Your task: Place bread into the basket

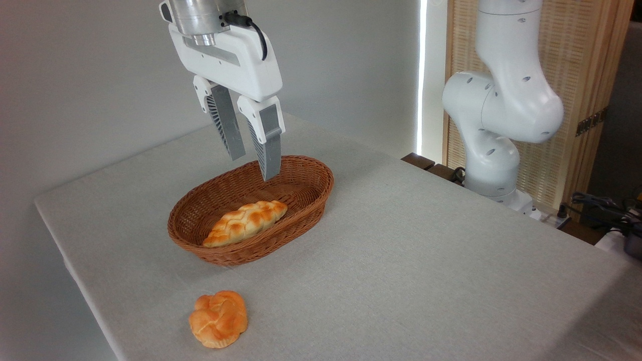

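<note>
Grey-white cloth covers the table (401, 260), which fills most of the fixed camera's frame; plain pale wall behind on the left, a bright vertical strip of light and a slatted wooden panel (577, 75) behind on the right.

Only one view, so all from the fixed camera:

- Arm base and lower joints (501, 115) stand at the table's far right edge, white housing. Dark cabling (602, 205) sits beside the base at the right border.
- Gripper (254, 165) hangs from top left of frame, pointing down, over the back half of the basket (230, 253). Fingers (268, 150) are apart with a clear gap, nothing between them. The right finger's tip overlaps the basket's back rim in the picture; whether it touches the wicker or sits above it, can't tell from this angle. Left fingertip ends higher, against the cloth behind the basket.
- Basket: oval brown wicker, low sides, left of table centre, long axis running from front left to back right.
- Bread (246, 223) lies inside the basket on its floor, along the long axis, toward the front-left half. Pointed ends, braided top, golden-orange crust with pale creases. Front tip is close against the front wall. Not in contact with the gripper, well below the fingertips.
- Small round knotted bun (218, 319) sits on the cloth in front of the basket, near the table's front edge, apart from it.
</note>
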Controlling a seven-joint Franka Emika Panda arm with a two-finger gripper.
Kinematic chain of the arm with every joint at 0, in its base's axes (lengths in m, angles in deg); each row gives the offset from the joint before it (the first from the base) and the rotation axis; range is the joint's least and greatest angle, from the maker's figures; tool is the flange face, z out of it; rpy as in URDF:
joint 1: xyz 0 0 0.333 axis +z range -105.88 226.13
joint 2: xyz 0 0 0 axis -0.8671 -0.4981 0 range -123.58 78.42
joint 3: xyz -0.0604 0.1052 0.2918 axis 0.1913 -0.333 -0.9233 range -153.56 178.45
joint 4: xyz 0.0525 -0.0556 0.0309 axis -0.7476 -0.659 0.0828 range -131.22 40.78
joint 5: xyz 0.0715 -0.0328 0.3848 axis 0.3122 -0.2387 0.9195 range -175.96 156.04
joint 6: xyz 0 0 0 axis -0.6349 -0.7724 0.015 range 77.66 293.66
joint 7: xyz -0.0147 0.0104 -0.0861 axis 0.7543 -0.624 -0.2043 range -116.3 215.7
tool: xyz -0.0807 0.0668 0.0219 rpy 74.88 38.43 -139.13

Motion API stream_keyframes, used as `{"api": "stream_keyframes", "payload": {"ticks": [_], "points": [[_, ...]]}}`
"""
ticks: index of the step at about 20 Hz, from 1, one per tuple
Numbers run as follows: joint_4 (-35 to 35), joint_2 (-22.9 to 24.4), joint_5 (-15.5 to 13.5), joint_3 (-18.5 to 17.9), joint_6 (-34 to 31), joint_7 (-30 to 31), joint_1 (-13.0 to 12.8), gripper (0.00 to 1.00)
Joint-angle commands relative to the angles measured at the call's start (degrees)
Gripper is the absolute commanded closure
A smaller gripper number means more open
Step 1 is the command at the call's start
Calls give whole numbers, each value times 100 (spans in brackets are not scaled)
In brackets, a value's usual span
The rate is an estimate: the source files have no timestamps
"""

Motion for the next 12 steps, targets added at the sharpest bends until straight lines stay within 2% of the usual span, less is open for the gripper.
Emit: {"api": "stream_keyframes", "payload": {"ticks": [1,2,3,12], "points": [[-13,55,-14,-189,-65,-106,-225,0],[-22,65,-14,-434,-65,-106,-427,0],[-22,65,-23,-488,-56,-106,-446,0],[-14,56,-23,-489,-56,-228,-438,0]]}}
